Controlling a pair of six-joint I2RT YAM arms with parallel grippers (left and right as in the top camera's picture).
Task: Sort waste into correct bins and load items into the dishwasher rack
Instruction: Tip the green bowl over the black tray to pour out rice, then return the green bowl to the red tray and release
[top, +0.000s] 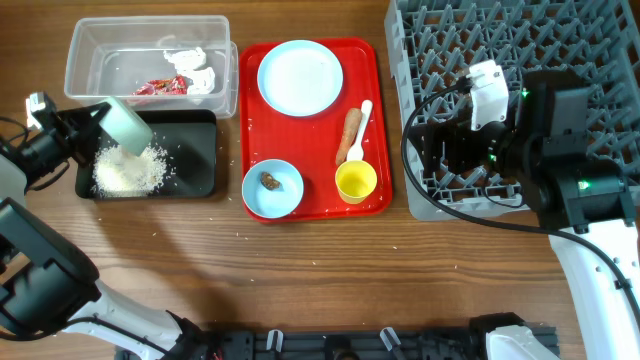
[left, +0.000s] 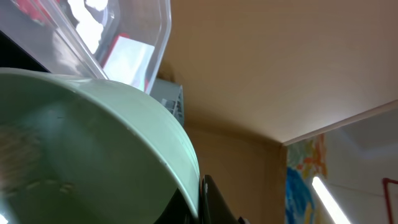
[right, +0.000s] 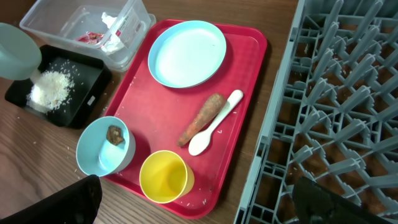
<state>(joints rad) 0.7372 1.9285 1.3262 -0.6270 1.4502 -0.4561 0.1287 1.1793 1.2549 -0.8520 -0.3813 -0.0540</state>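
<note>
Over the black tub (top: 195, 150), the left gripper (top: 98, 119) clamps a tilted pale green bowl (top: 128, 125) above heaped white rice (top: 128, 170). The right gripper (right: 208, 210) hangs spread wide at the grey rack (top: 500, 40).

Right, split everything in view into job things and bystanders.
Job: clear tub, black tub, rice, wrapper, tissue, carrot, brown lump, plate, blue bowl, green bowl, yellow cup, spoon, rack.
Bystanders: red tray, wooden table.
</note>
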